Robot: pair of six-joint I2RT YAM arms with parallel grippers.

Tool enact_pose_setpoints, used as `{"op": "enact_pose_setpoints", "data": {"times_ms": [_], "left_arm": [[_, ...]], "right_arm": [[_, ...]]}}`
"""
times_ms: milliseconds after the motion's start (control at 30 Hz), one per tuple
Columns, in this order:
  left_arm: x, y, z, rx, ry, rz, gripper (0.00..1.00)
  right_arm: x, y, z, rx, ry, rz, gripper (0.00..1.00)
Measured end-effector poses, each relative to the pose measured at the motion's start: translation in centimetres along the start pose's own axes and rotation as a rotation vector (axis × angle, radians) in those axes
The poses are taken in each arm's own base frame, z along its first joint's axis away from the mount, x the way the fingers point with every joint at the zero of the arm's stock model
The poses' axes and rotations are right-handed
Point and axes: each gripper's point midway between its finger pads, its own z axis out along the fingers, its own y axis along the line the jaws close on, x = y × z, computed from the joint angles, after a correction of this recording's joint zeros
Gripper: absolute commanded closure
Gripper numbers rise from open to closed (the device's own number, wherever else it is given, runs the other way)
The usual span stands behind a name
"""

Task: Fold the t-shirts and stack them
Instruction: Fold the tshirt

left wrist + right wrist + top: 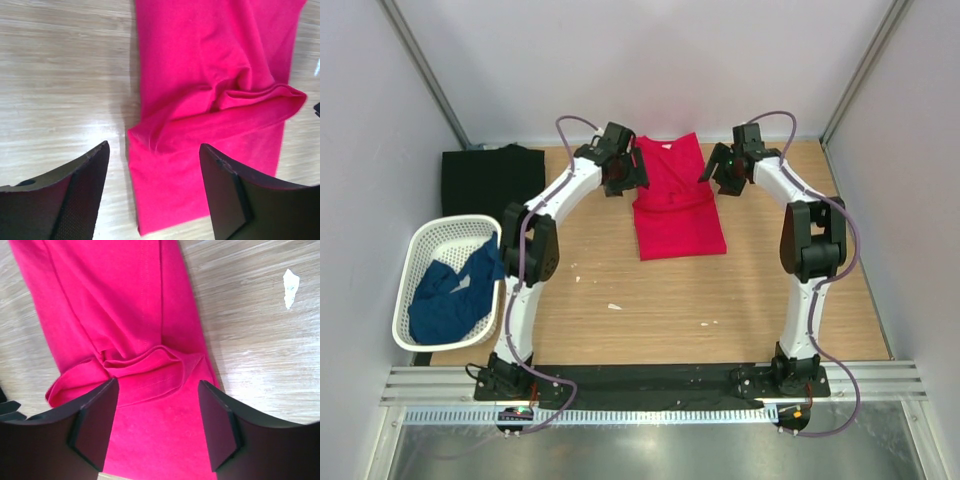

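No text seems readable anywhere, including on the red t-shirt (678,205).

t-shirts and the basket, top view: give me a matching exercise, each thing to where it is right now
Column one
1 red t-shirt
2 black t-shirt
3 dark blue t-shirt
4 white mesh basket

Column two
a crumpled inside the basket
b lying at the far left corner of the table
c standing at the table's left edge
d far middle, sides folded in

Pairs: 1-d, 2-b, 3-a, 4-c
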Motion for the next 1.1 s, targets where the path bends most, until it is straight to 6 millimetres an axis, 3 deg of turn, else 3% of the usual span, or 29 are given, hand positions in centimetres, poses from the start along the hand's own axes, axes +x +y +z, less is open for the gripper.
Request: {"op": "enact_pose_setpoints", "data": {"times_ms": [100, 200, 267, 400, 433, 467, 500, 567, 667, 867, 1100], "left_arm": [[0.0, -0.1, -1.8, 0.015, -0.016, 0.003, 0.23], [2.5, 0.6, -4.6, 0.027, -0.002, -0.016, 0.24], [4.5, 0.8, -6.2, 0.038, 0.013, -0.029, 0.25], [8.0, -0.7, -7.4, 0.105, 0.018, -0.027, 0.3], [8.6, -1.0, -7.2, 0.119, 0.024, -0.023, 0.33], [9.4, -1.5, -6.9, 0.132, 0.032, -0.017, 0.4], [10.3, -1.7, -6.5, 0.14, 0.044, -0.014, 0.48], [11.3, -2.0, -5.9, 0.147, 0.062, -0.015, 0.65], [11.4, -2.2, -4.4, 0.152, 0.059, -0.02, 0.76], [10.2, -2.7, -0.5, 0.142, 0.048, -0.023, 0.84], [7.6, -4.5, 2.6, 0.16, 0.001, -0.024, 0.86]], "right_arm": [[0.2, 0.4, -1.3, -0.016, -0.008, -0.007, 0.27], [1.5, 0.7, -3.4, -0.034, -0.016, -0.017, 0.28], [3.0, 1.1, -4.7, -0.052, -0.018, -0.028, 0.39], [6.2, 1.9, -4.6, -0.077, 0.01, -0.061, 0.67], [7.1, 1.8, -4.2, -0.076, 0.022, -0.066, 0.72], [8.1, 1.7, -3.7, -0.07, 0.039, -0.071, 0.83], [8.9, 1.5, -3.3, -0.064, 0.053, -0.075, 0.86], [9.9, 1.1, -2.5, -0.052, 0.074, -0.077, 0.9], [9.9, 0.6, -1.1, -0.038, 0.067, -0.075, 0.9], [9.3, 0.1, 1.2, -0.01, 0.051, -0.074, 0.9], [6.0, 1.6, 3.2, -0.016, -0.018, -0.085, 0.9]]}}
